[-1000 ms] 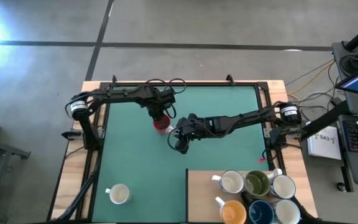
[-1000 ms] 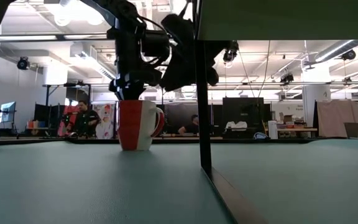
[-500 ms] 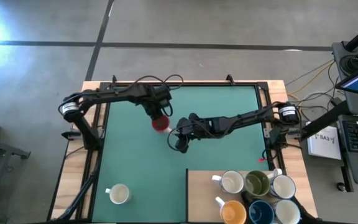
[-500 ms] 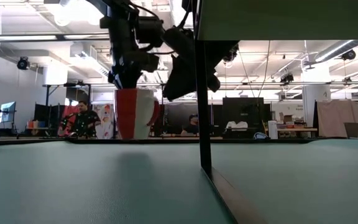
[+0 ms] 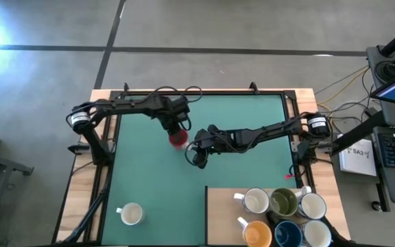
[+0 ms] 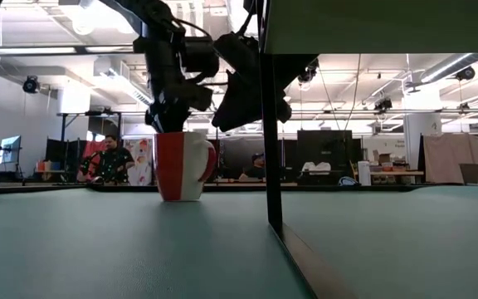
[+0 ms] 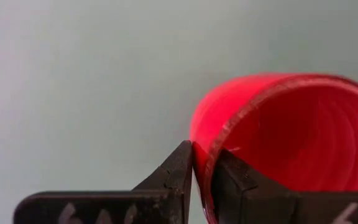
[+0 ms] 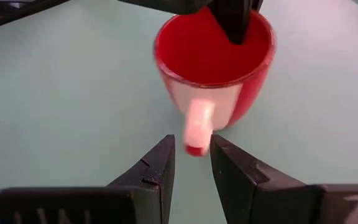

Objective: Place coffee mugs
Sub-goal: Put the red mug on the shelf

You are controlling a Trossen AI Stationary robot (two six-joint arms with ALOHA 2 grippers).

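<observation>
The red mug (image 5: 177, 138) stands upright on the green mat (image 5: 149, 178) near the table's middle; its foot rests on the mat (image 6: 180, 197). My left gripper (image 7: 204, 171) comes down on it from above and is shut on its rim. My right gripper (image 8: 191, 149) is open and reaches in from the table's right. Its fingertips stand on either side of the outer end of the mug's pale handle (image 8: 196, 130). No touch shows there. My left gripper pinches the red mug's wall at the rim (image 7: 205, 146), one finger inside the mug (image 7: 232, 180) and one outside (image 7: 180, 168). The fingers point steeply down from above. The mug stands upright with its foot on the mat.
A white mug (image 5: 130, 214) stands alone on the mat near the front left. On the wooden board (image 5: 218, 219) at the front right stand several mugs: white (image 5: 256, 201), olive inside (image 5: 283, 202), orange (image 5: 257, 234), dark blue (image 5: 288, 234). The board's edge post (image 6: 270, 124) rises close in the low view.
My left gripper raised the red mug a little off the mat, and then lowered it again. The mug now stands on the mat about where it stood a second ago.
</observation>
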